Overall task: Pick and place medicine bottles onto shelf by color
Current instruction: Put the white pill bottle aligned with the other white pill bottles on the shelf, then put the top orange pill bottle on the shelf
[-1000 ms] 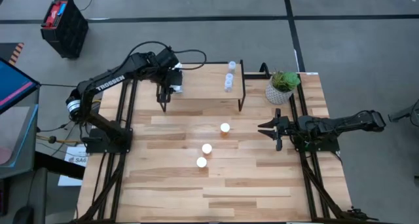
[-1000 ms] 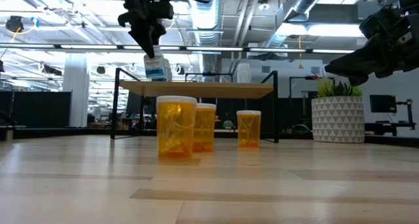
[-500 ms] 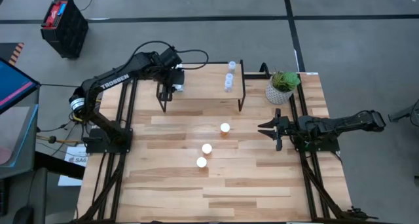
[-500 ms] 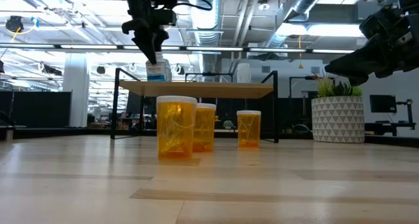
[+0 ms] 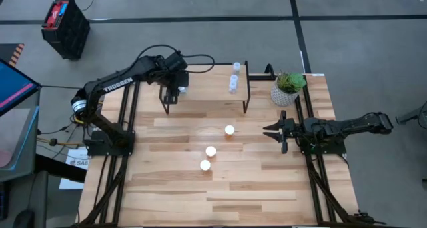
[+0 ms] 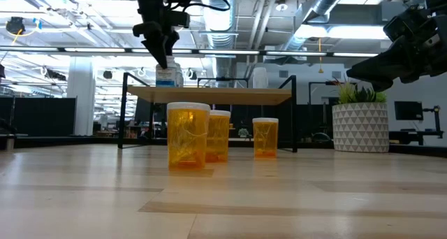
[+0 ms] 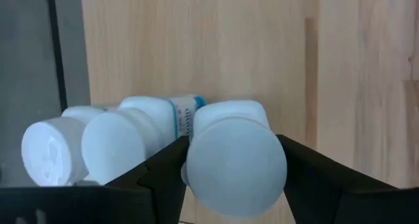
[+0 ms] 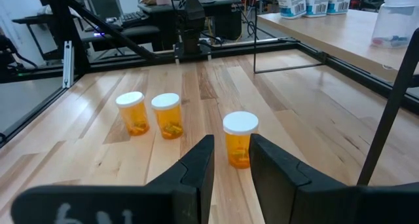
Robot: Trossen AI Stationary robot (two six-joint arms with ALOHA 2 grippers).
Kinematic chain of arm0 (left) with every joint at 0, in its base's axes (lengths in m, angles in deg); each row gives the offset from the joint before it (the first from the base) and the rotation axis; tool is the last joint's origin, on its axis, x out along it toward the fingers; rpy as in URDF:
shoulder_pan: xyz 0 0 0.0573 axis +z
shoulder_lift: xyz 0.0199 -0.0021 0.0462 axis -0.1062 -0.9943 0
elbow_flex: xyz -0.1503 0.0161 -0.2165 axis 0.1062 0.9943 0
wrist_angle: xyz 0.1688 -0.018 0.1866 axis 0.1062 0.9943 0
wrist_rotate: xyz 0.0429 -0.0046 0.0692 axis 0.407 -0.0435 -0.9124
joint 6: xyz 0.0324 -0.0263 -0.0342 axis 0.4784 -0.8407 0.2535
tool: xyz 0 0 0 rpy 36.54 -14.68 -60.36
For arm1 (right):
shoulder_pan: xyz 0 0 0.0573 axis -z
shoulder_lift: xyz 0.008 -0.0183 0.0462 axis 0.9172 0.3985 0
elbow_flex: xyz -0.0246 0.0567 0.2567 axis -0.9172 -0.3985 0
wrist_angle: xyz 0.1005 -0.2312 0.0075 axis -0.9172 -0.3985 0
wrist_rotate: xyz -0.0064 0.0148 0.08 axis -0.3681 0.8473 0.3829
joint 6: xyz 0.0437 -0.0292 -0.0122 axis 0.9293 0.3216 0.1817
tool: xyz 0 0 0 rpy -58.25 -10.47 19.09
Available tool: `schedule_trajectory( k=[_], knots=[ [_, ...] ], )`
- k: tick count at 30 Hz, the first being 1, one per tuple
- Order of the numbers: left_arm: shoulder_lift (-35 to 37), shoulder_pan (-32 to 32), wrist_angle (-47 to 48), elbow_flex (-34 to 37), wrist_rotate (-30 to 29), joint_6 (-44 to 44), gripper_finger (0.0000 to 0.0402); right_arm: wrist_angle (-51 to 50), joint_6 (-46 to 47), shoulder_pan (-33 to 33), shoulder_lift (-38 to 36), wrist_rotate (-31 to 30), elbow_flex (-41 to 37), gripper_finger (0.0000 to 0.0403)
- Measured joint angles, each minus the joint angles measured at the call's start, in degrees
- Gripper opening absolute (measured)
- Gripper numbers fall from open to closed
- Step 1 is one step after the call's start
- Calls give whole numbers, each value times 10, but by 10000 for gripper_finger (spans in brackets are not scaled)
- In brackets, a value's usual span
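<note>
The left gripper (image 5: 175, 93) is over the left end of the shelf (image 5: 207, 83), its jaws starting to open around a white bottle (image 7: 236, 155) with blue marks that sits on the shelf top beside two more white bottles (image 7: 121, 145) already there. The step in hand looks like setting down the third white bottle, so the next move probably calls for opening the jaws the rest of the way and lifting straight up without knocking its neighbours. Clear pale-blue bottles (image 5: 234, 78) stand at the shelf's right end. Three orange bottles (image 5: 211, 151) with white caps wait on the table (image 5: 267, 188) in front. The right gripper (image 8: 229, 160) hangs over the table near the potted plant (image 5: 287, 87), jaws parted and empty
</note>
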Motion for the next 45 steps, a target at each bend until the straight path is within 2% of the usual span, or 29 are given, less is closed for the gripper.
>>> schedule_trajectory(
  k=[14,26,35,45],
  knots=[
    [0,-20,3,-4,-40,3,250,0,0,0,0,0,0,120],
    [0,-32,8,-101,-39,2,254,0,0,0,0,0,0,120],
    [0,-99,24,-122,-20,-52,254,0,0,0,0,0,0,120],
    [0,-163,80,-122,36,-135,254,0,0,0,0,0,0,120]
  ],
)
